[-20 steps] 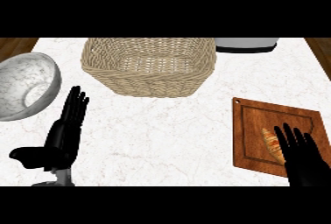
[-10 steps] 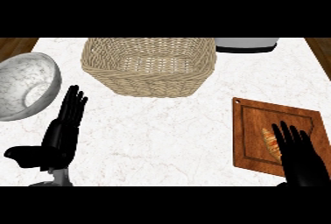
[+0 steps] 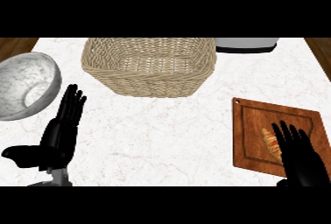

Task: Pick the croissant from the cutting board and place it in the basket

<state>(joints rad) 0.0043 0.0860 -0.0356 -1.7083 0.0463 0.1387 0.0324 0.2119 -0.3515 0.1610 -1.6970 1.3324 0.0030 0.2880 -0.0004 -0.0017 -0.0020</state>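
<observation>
Head view, looking steeply down: a white marble tabletop (image 3: 168,131) carries everything. At the far side, about the middle, stands a tan woven wicker basket (image 3: 149,85), rectangular with rounded corners, and nothing shows inside it. To its left, near the tabletop's edge, sits a round grey speckled bowl (image 3: 29,83). Behind the basket on the right is a white rounded vessel with a dark band at its base (image 3: 245,44), cut off by the view's upper limit.

On the right of the tabletop, well apart from the basket, lies a reddish-brown wooden cutting board (image 3: 255,116), turned slightly askew, with a groove running round its border. The golden-brown croissant (image 3: 270,139) lies on this board, towards its near half, lengthwise away from the robot.

The right hand (image 3: 305,164) comes in from the lower right and is spread over the board, its black fingers (image 3: 284,133) straight and open, pointing away from the robot. They gather round nothing. The hand covers the croissant's near right part, and whether it touches the pastry cannot be told from here.

The left hand (image 3: 61,131) shows at the lower left on its grey forearm, just beside the bowl but apart from it. Its fingers are straight and open, pointing up the view, with the thumb stuck out to the left, and it holds nothing.
</observation>
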